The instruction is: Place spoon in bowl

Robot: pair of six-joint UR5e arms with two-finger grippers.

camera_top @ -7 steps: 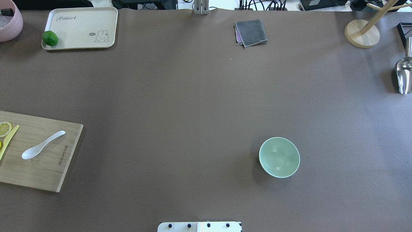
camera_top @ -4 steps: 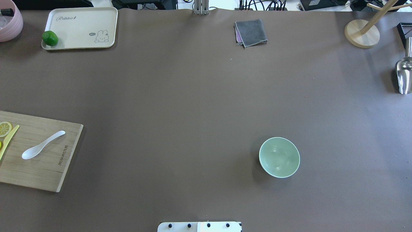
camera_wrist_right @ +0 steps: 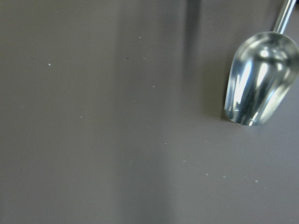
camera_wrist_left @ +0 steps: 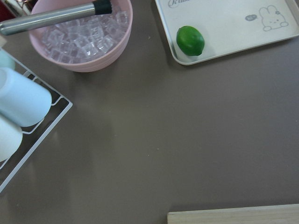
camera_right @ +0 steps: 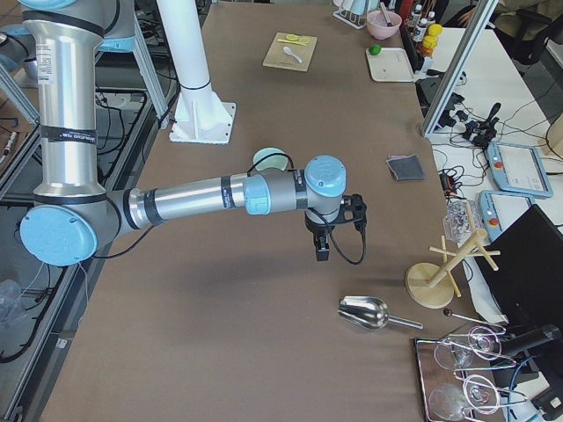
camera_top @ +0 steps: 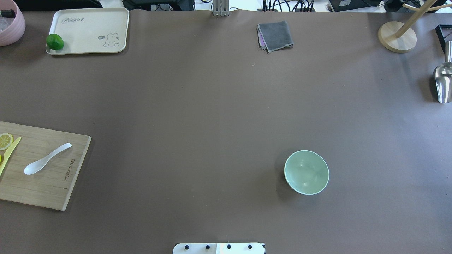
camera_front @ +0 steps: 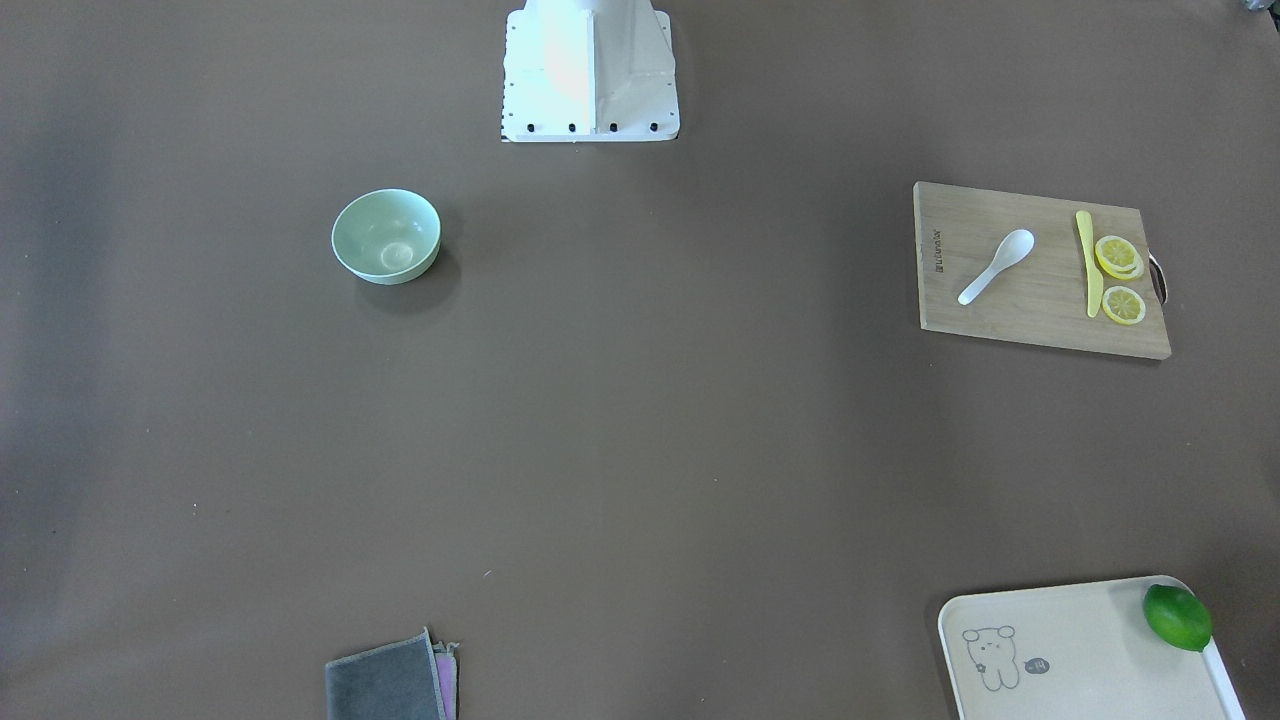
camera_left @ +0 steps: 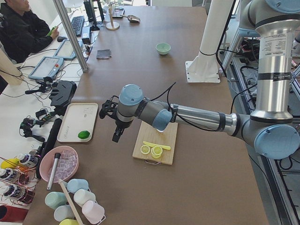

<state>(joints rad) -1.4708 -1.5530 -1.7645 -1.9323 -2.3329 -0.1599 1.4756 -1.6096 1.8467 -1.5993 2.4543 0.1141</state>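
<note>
spoon (camera_top: 47, 158) on cutting board (camera_top: 53, 187) at bench (camera_top: 212, 116) left edge; bowl (camera_top: 306, 172) near robot-side edge; left end effector (camera_left: 116, 136), right end effector (camera_right: 322, 253): can't tell if apart or together

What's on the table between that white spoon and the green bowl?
Only bare table lies between the spoon and the bowl, once past the edge of the board under the spoon. The overhead view shows this.

Robotics lab: arm (camera_right: 198, 197), operator (camera_left: 22, 29)
</note>
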